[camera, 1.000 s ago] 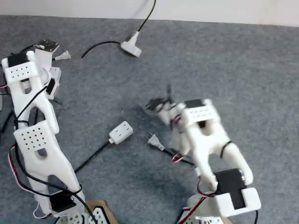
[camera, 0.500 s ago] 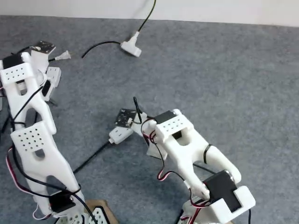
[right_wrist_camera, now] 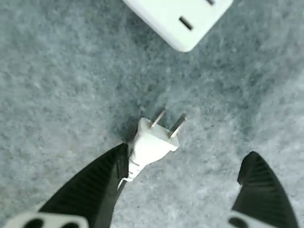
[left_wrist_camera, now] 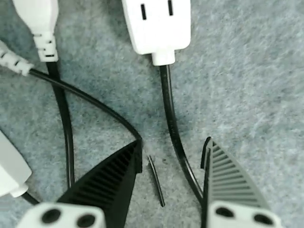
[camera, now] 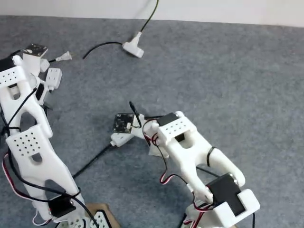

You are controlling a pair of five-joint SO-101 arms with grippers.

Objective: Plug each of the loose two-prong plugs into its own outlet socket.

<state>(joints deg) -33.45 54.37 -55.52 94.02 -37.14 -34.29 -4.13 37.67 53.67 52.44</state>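
Observation:
A white two-prong plug lies on the grey carpet, prongs toward a white outlet socket. My right gripper hangs open above it, one dark finger beside the plug's body. In the high view the right arm covers this plug, and the socket peeks out beside its wrist. My left gripper is open over a black cable that runs from a second socket. That socket lies at the far left, with another loose plug close by.
A third white socket with cables attached lies at the back of the carpet. More black cables and a white plug body crowd the floor by the left gripper. A thin dark sliver lies between the left fingers.
The right arm has swung left from the middle of the carpet and now sits over the loose plug and the socket there. The left arm has shifted slightly to the left.

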